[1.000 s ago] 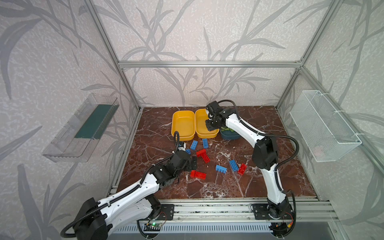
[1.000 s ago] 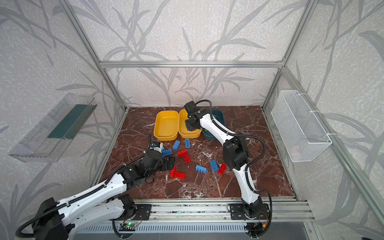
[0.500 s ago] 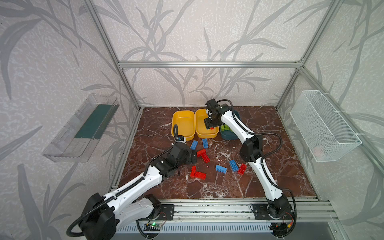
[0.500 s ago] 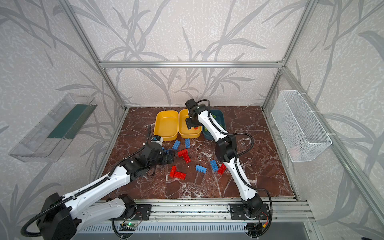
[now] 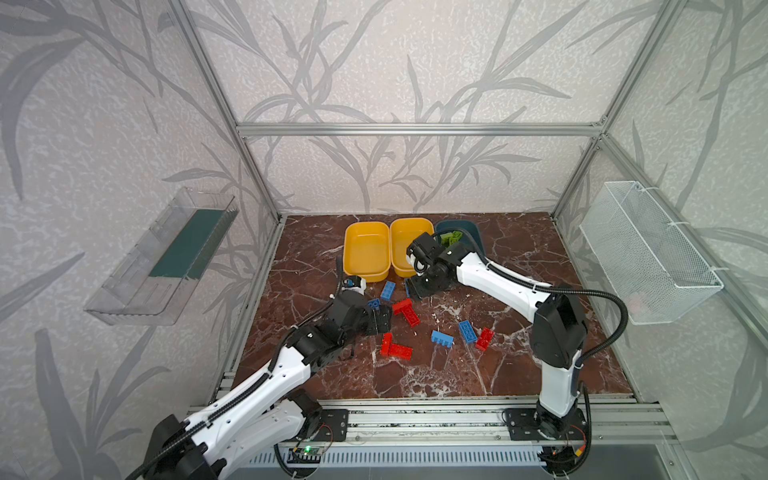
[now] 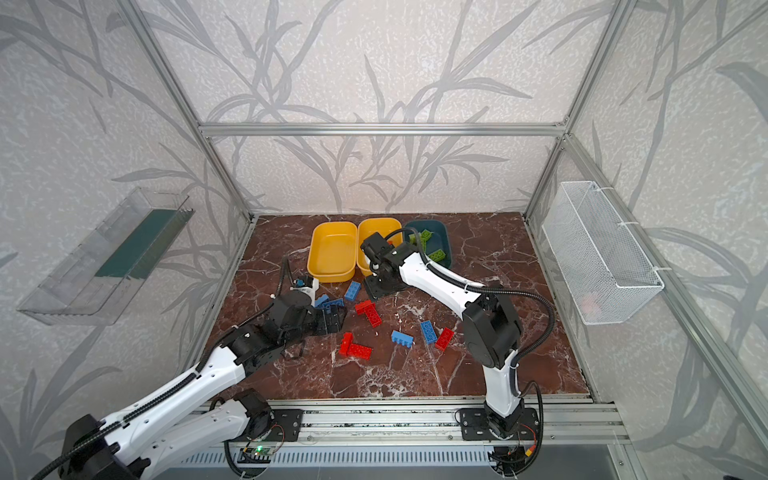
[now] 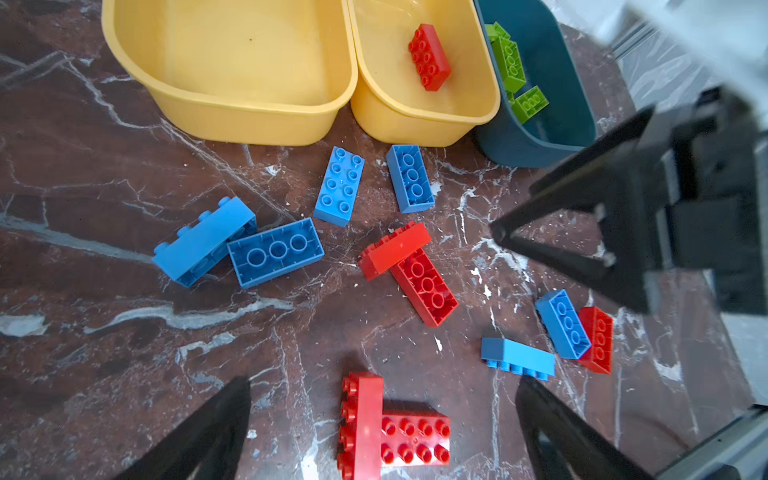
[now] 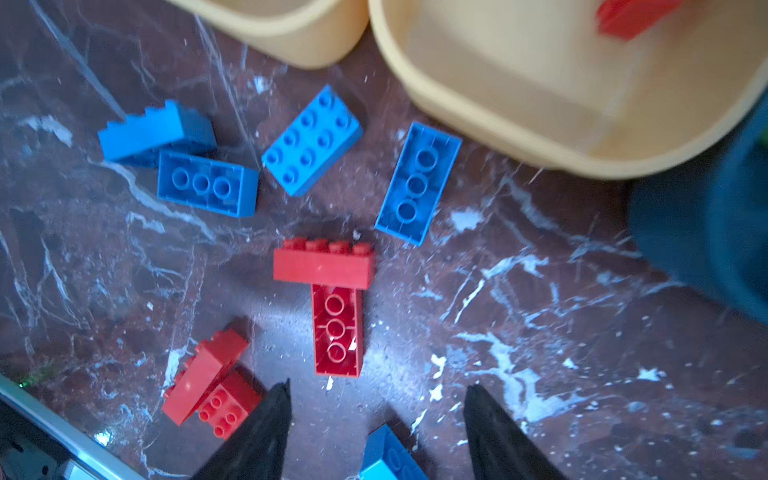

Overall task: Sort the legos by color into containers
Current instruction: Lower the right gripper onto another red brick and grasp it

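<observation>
- At the back of the surface (image 7: 124, 353), three containers stand in a row: left yellow tub (image 7: 249, 120), middle yellow tub (image 7: 415, 129) and teal tub (image 7: 519, 145).
- Tub contents are plain in the left wrist view only: one red brick (image 7: 430, 56) in the middle yellow tub, several green bricks (image 7: 510, 62) in the teal tub.
- In both top views the right arm covers much of the middle yellow tub.
- Loose bricks in front of the tubs, counted in the left wrist view: six blue bricks (image 7: 338, 185) and five red bricks (image 7: 424, 286).
- The right wrist view is blurred and takes in fewer: five blue and four red loose.
- Only the top views show the clear wall tray (image 5: 162, 266) and the mesh basket (image 5: 648, 257).
- Left tool (image 7: 384, 386): fingers spread wide, gripping nothing, at the left of the loose bricks.
- Right tool (image 8: 378, 392): fingers apart, gripping nothing, just in front of the middle yellow tub.
</observation>
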